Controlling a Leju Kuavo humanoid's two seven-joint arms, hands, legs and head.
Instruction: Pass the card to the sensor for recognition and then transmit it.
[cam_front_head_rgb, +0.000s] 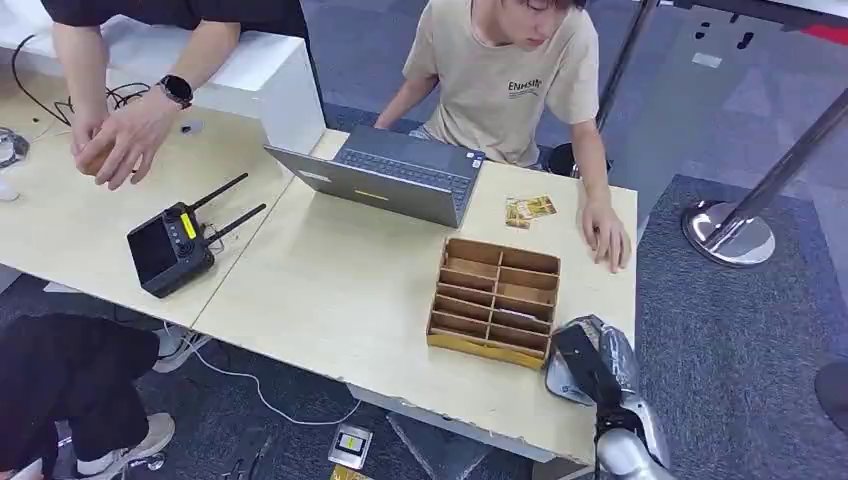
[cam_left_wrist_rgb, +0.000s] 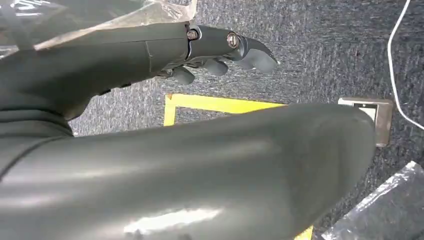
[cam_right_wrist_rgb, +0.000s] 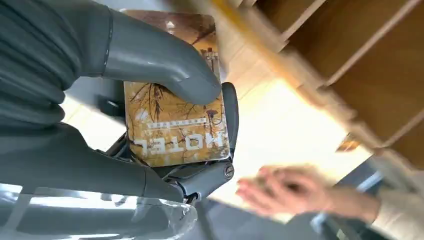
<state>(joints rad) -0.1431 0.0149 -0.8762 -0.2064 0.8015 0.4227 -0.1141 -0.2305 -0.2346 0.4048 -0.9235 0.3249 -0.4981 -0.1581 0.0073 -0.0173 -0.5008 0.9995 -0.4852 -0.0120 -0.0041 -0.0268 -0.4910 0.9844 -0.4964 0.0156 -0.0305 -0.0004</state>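
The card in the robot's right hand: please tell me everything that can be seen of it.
The card is a flat rectangle with rounded corners, printed in golden brown with bare dark branches and the word HOTEL in pale letters. It looks like glossy plastic. The right hand holds it: the thick grey thumb presses on its printed face and dark fingers lie behind its edge. It is off the table, beside the wooden organizer.

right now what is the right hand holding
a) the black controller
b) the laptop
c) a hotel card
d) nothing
c: in the right wrist view the thumb presses a brown card printed HOTEL against the right hand.
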